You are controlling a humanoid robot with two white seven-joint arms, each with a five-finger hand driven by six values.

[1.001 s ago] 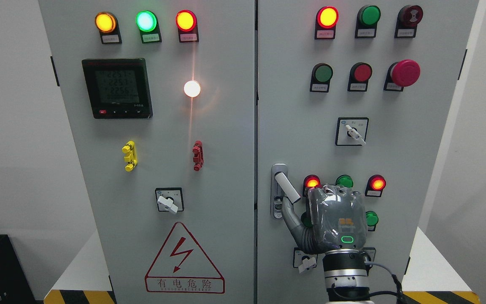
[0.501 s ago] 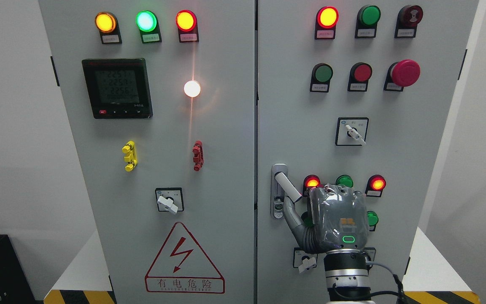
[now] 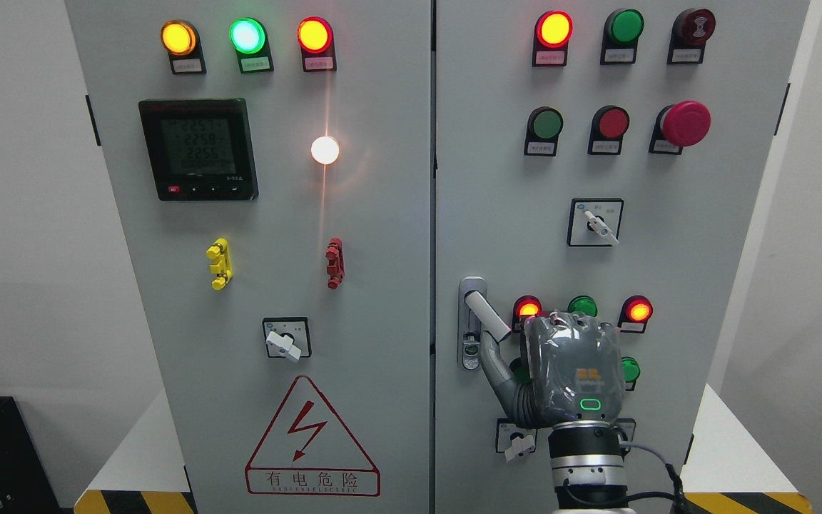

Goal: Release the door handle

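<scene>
The right hand (image 3: pixel 574 371) rises from the bottom edge at about five o'clock and stands with its back to the camera against the right door (image 3: pixel 668 250) of a grey cabinet. Its thumb (image 3: pixel 495 360) reaches up toward eleven o'clock, the tip just below the free end of the door handle (image 3: pixel 486 314); whether the two touch cannot be told. The other fingers are curled away behind the palm, so whether they press on anything cannot be told. The handle is a pale lever near the door's left edge, at roughly ten o'clock from the hand, swung out from its metal plate (image 3: pixel 469 325) and slanting down toward four o'clock. Two lit red lamps (image 3: pixel 527 308) and a green button (image 3: pixel 582 305) sit just above the knuckles. On the left door (image 3: pixel 275 214) are a dark meter (image 3: pixel 198 148), a lit white lamp (image 3: pixel 325 150) and a red warning triangle (image 3: pixel 311 439). The cabinet runs down out of view past the bottom edge.
</scene>
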